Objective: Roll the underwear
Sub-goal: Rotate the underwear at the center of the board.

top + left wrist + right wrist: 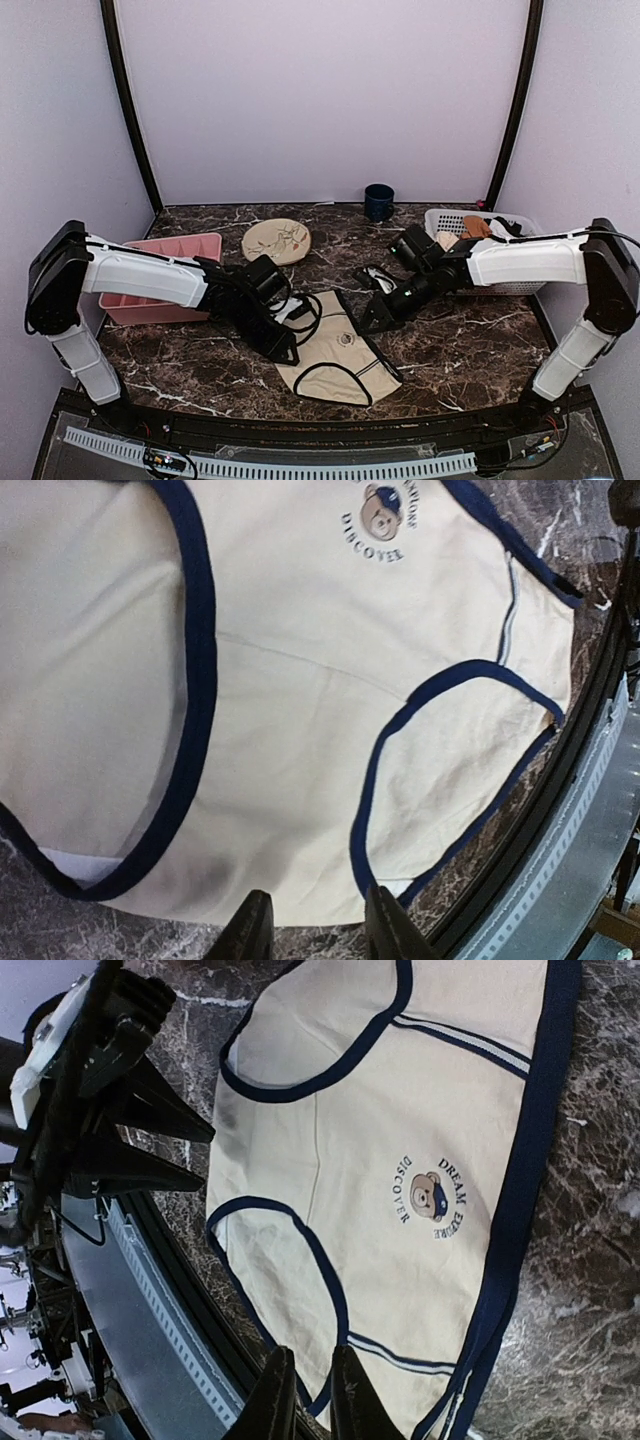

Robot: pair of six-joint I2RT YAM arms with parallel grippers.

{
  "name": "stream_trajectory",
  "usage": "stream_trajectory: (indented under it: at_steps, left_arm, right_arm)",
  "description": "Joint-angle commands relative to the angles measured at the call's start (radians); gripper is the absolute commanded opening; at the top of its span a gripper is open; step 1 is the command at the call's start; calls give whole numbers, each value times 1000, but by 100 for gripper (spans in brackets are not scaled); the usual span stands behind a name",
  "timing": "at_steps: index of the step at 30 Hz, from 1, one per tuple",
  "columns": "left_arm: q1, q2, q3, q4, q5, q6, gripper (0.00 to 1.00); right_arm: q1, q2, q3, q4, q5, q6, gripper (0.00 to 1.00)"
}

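Underwear (340, 350) cream w/ navy trim, bear logo. Table (470, 340) dk brown marble, white veins. Bin (190, 245) left, pink. Mug (378, 202) top centre, navy. Plate (277, 241) beige, brown sprig pattern.

The underwear (330, 1160) carries a small printed bear badge (432, 1198) ringed by capitals. In the right wrist view "DISCOVER" sits at the bear's 9 o'clock and "DREAM" at about 1 o'clock. A third word at 4 o'clock is too blurred to read with certainty.
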Motion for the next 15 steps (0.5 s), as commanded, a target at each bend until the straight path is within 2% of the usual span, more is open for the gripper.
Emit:
stream_trajectory:
  at_steps: [1,8,15]
  left_arm:
    - [0,39,3,2,4,-4,33]
    - [21,95,-10,-79,-82,51,27]
    - [95,74,-13,-143,-139,149,26]
  right_arm:
    - [-1,128,92,37,34,-22,14]
    - [1,289,250,77,37,-34,13]
    - [-8,419,288,59,99,-43,10]
